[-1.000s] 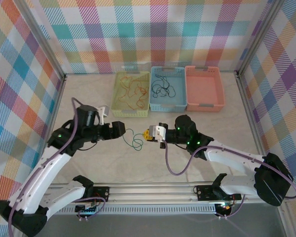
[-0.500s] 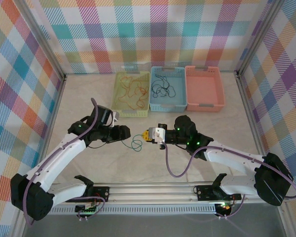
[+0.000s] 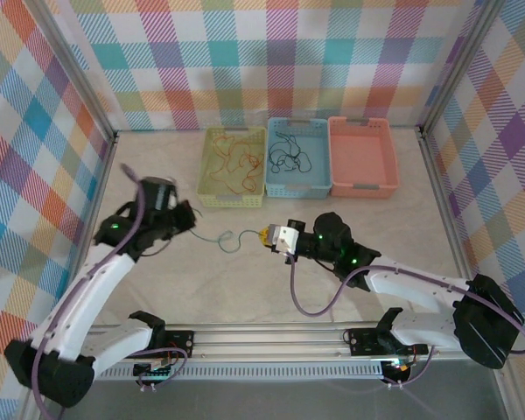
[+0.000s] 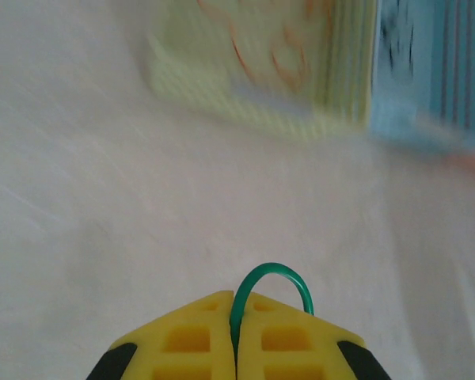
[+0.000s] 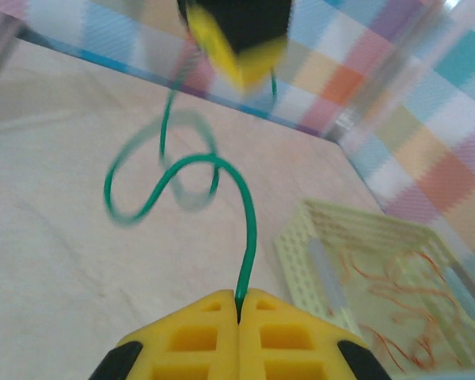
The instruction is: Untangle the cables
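Note:
A thin green cable (image 3: 231, 238) hangs stretched in a wavy line between my two grippers, well above the table. My left gripper (image 3: 189, 220) is shut on its left end; in the left wrist view a short green loop (image 4: 273, 273) sticks out from between the closed yellow fingers (image 4: 198, 336). My right gripper (image 3: 264, 236) is shut on the other end, and the cable (image 5: 249, 229) rises from its closed tips (image 5: 238, 294) and curls toward the blurred left gripper (image 5: 237, 39). Red and orange cables (image 3: 232, 162) lie in the yellow-green basket. Black cables (image 3: 289, 157) lie in the blue basket.
Three baskets stand in a row at the back of the table: yellow-green (image 3: 232, 203), blue (image 3: 295, 194) and coral (image 3: 363, 188). Metal frame posts and plaid walls close in the left, right and back sides. Bare table lies between the arms and the baskets.
My left gripper closed on the green cable's left end and drew back to the left, pulling the coiled cable out into a longer line. The right gripper stayed shut and barely moved.

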Robot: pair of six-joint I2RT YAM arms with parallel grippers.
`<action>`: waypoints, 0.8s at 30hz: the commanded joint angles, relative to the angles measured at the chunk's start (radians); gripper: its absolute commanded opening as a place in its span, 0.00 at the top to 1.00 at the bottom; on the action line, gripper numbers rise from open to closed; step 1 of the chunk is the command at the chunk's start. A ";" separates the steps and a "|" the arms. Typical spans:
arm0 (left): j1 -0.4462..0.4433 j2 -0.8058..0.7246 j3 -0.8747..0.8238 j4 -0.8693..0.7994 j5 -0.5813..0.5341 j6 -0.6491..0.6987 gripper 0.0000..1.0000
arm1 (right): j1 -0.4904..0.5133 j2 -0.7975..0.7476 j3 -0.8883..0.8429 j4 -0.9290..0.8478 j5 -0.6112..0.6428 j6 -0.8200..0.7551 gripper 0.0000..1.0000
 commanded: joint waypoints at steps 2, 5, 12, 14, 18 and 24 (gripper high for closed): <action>0.108 -0.066 0.168 -0.144 -0.276 0.048 1.00 | -0.082 -0.025 -0.086 0.170 0.298 0.136 1.00; 0.164 -0.071 0.227 -0.185 -0.325 0.075 1.00 | -0.204 -0.074 -0.115 0.154 0.338 0.306 1.00; 0.225 -0.123 0.210 -0.163 -0.288 0.084 1.00 | -0.373 -0.126 -0.134 0.053 0.411 0.504 1.00; 0.227 -0.129 0.193 -0.146 -0.238 0.088 1.00 | -0.382 -0.126 -0.133 0.059 0.387 0.504 1.00; 0.227 -0.115 0.130 -0.054 0.017 0.071 1.00 | -0.382 -0.140 -0.108 0.076 0.236 0.545 1.00; 0.225 -0.041 0.065 0.098 0.328 0.029 1.00 | -0.381 -0.145 -0.005 -0.046 -0.062 0.542 1.00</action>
